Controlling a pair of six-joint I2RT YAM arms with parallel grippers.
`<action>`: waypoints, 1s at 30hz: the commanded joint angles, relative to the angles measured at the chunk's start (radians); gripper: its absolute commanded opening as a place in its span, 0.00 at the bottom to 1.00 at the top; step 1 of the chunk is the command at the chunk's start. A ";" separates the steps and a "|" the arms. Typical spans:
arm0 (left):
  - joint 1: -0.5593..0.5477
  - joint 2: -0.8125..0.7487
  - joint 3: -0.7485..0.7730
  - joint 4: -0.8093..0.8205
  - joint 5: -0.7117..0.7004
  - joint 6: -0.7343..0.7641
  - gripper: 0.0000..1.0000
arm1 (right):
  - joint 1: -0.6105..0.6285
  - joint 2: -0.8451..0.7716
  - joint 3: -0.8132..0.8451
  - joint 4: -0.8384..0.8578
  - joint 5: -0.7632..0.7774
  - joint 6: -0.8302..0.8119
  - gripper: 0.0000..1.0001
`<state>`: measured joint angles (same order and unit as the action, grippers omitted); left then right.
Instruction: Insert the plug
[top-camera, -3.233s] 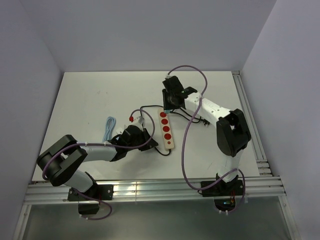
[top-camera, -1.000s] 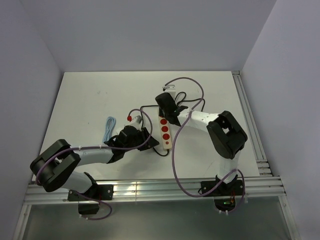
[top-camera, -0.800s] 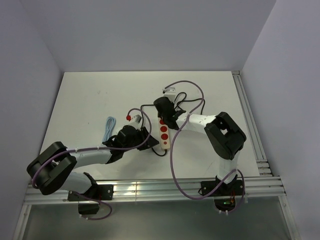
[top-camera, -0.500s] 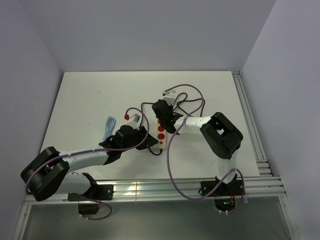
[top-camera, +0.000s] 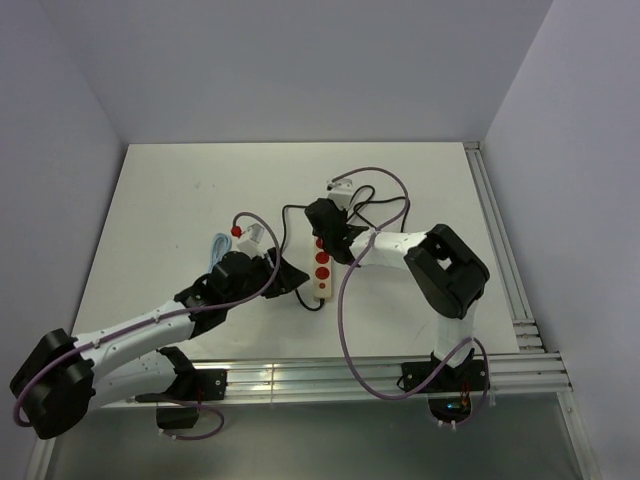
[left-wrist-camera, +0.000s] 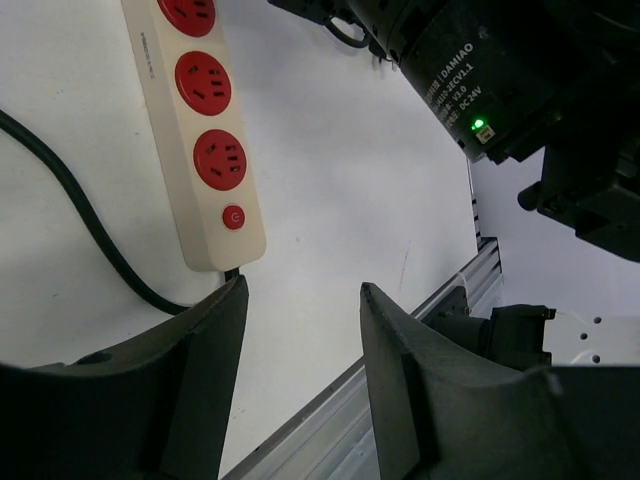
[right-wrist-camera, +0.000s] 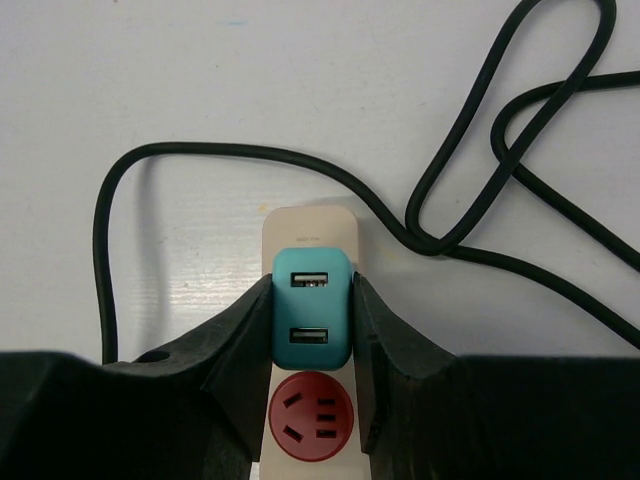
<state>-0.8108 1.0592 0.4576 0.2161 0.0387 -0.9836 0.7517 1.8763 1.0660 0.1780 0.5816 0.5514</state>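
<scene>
Right wrist view: the right gripper (right-wrist-camera: 311, 290) is closed on the teal plug (right-wrist-camera: 311, 318), one finger against each side of it. The plug has two USB ports on its top face. It sits on the cream power strip (right-wrist-camera: 310, 222), over the socket nearest the rounded far end. I cannot tell if it is pushed in fully. Just below the plug, one red socket (right-wrist-camera: 310, 418) is free. A black cable (right-wrist-camera: 200, 152) bends around the far end of the strip and makes loops on the white table to the right.

In the left wrist view, the left gripper (left-wrist-camera: 300, 300) is open about half way and has nothing between its fingers (left-wrist-camera: 385, 330). It is above the table, near the other end of the strip, where a small round red switch (left-wrist-camera: 232, 217) sits below three red sockets. The strip's black cord (left-wrist-camera: 80, 215) leaves from this end.

In the top external view, the strip (top-camera: 321, 270) lies between the two grippers, near the middle of the table (top-camera: 170, 190). A light blue cable (top-camera: 217, 247) lies to the left, partly under the left arm.
</scene>
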 joint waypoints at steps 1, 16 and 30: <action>0.004 -0.079 0.032 -0.069 -0.034 0.028 0.55 | 0.029 0.058 -0.012 -0.362 -0.197 0.025 0.41; 0.149 -0.294 0.221 -0.582 -0.232 0.091 0.83 | 0.017 -0.206 0.108 -0.486 -0.169 -0.028 0.81; 0.807 -0.190 0.434 -1.051 -0.177 0.162 0.99 | 0.017 -0.638 -0.141 -0.574 -0.241 -0.002 0.80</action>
<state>-0.0929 0.8631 0.8612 -0.7467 -0.2016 -0.8246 0.7734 1.2892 0.9432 -0.3611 0.3676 0.5468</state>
